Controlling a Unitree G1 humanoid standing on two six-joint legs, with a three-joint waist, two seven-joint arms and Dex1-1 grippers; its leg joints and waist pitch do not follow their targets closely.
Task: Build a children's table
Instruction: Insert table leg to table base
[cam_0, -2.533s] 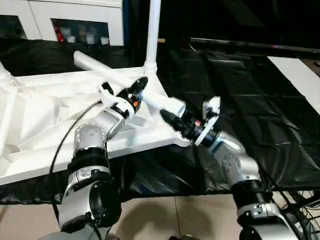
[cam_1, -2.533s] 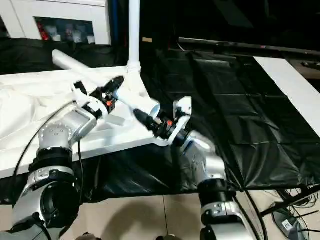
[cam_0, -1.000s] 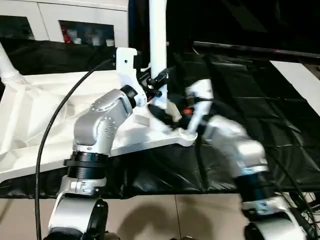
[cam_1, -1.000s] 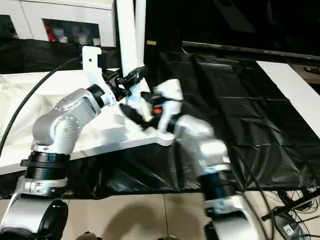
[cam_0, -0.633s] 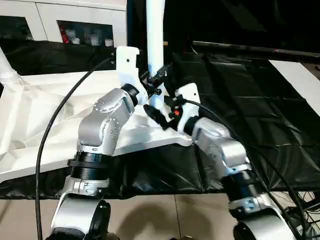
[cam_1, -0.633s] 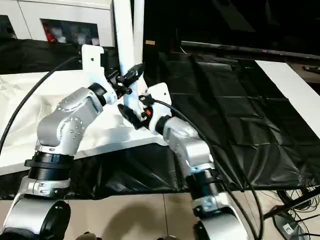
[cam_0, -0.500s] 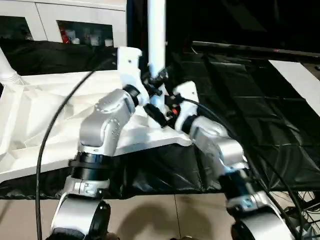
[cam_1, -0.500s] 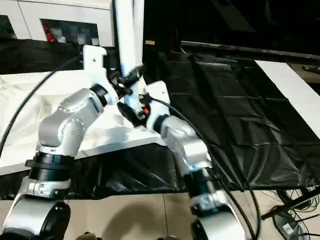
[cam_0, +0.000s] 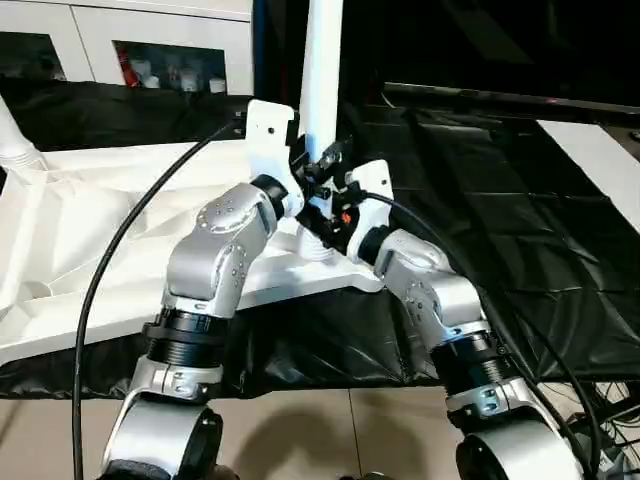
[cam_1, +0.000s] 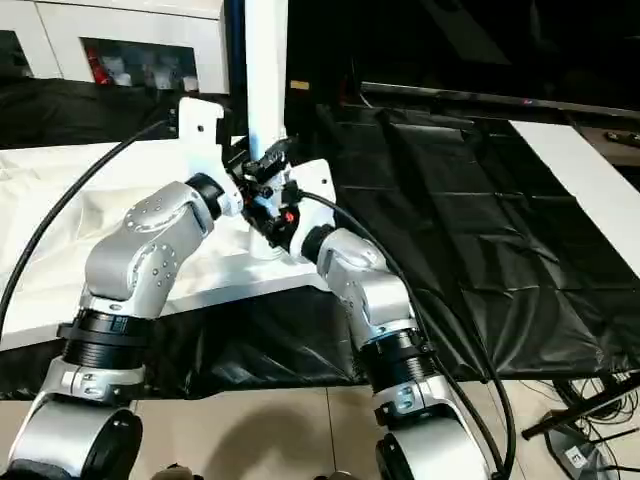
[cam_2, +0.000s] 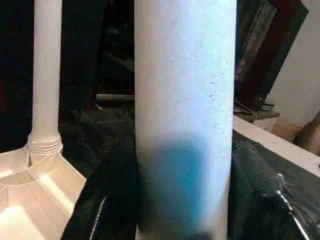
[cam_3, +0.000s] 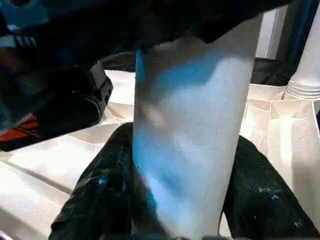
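At the near right corner of the upturned top (cam_0: 90, 235), which lies rib-side up on the black-covered bench (cam_0: 520, 230), a white leg (cam_0: 322, 90) stands upright with its lower end at the corner socket (cam_0: 318, 248); both claws have it; the left claw (cam_0: 318, 170) is clamped on the tube a little above the socket, its black fingers (cam_2: 107, 205) pressed against either side in the left wrist view; the right claw (cam_0: 328, 222) grips lower, just over the flared end, its fingers (cam_3: 102, 192) hugging the tube in the right wrist view; two holds, one above the other, probably keep the long leg plumb while it is pushed or twisted home, since a single low grip would let the top sway; the top lies upside down so the sockets face up and each leg can be dropped in from above; another leg (cam_2: 46, 75) already stands in a further socket, seen behind in the left wrist view, and a third (cam_0: 12, 140) rises at the far left corner; whether this leg is fully seated I cannot tell, as the claws hide the joint; a judgement only: the build is well along, with this corner in hand.
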